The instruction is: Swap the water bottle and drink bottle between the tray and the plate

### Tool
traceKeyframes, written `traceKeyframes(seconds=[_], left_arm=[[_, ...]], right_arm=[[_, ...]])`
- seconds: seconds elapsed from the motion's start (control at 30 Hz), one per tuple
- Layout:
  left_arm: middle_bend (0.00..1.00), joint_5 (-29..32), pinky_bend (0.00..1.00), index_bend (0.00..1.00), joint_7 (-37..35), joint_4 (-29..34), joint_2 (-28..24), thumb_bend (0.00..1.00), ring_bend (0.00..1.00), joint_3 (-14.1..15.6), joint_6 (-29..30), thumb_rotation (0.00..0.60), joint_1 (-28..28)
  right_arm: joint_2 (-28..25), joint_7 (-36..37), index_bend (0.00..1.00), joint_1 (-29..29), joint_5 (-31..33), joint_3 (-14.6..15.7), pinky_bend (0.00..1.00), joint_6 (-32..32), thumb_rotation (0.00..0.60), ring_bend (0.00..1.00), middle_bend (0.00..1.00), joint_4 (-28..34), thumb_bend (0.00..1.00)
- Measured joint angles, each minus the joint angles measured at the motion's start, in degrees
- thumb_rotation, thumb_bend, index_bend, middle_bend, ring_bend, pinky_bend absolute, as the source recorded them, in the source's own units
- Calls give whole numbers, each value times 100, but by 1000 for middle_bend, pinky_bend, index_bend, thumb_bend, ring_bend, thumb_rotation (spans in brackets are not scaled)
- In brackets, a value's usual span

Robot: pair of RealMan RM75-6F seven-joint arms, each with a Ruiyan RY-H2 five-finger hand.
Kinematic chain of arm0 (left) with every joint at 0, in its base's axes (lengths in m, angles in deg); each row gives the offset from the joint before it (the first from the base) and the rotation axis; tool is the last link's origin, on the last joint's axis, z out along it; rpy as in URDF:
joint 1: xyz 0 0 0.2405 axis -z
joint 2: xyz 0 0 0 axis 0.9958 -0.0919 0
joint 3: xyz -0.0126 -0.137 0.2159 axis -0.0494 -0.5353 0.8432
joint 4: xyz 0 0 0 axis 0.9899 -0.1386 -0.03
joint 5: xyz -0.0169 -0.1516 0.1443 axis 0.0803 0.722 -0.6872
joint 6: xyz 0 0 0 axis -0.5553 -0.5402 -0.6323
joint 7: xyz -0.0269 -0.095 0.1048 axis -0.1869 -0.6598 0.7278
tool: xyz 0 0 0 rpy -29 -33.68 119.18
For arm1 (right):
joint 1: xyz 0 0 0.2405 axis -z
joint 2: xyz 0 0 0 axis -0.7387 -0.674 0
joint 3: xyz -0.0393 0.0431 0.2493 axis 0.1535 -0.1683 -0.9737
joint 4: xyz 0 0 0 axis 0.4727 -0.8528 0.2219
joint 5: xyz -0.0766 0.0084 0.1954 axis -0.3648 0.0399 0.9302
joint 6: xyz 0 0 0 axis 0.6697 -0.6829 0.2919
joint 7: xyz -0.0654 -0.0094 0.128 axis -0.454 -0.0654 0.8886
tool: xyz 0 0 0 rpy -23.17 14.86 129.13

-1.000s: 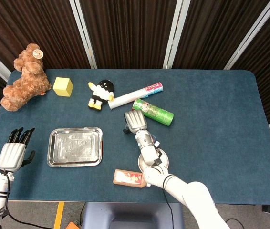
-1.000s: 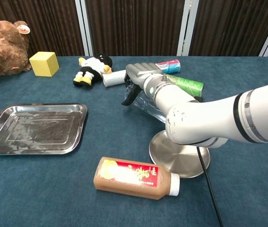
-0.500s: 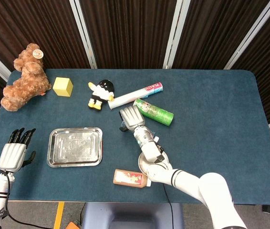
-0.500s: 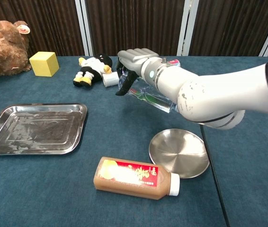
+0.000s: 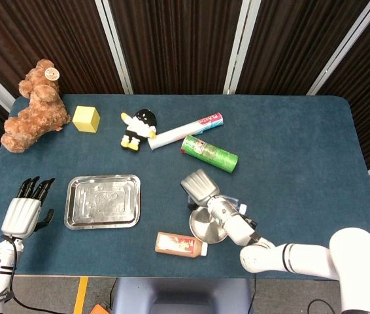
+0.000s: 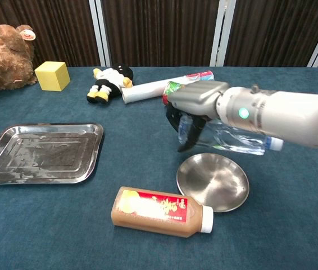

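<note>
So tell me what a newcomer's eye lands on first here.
The white right hand holds a clear water bottle sideways just above the round plate near the front edge. In front of it a brown drink bottle lies on its side, and the steel tray sits empty to the left.

There were two bottles (image 6: 232,138) (image 6: 160,211), one tray (image 6: 41,153), one plate (image 6: 213,181), two soft toys (image 5: 33,106) (image 5: 139,128), one yellow block (image 5: 86,119), and two tubes (image 5: 186,131) (image 5: 210,153).

Both arms are glossy white with black joint bands — the right hand (image 6: 195,107) grey-metal, a green light at its wrist.
</note>
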Motion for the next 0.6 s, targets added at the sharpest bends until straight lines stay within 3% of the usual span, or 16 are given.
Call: traceKeyframes(seconds=[0.07,0.23,0.6], left_arm=[[134,-10,81,0,-8,13,-5,426,38,9,-1,600,0],[134,-14,81,0,-12,38,-18,427,39,21,-25,600,4],[135,-36,81,0,-43,54,-36,426,39,29,-11,600,1]], right_arm=[[-99,-27,927,120,-192,270,1000,-62,600,944,884,123,343],[-111,175,927,340,-814,611,1000,-186,600,944,884,128,343],[223,1037,919,664,-1855,870,1000,-518,600,942,884,-204,343]])
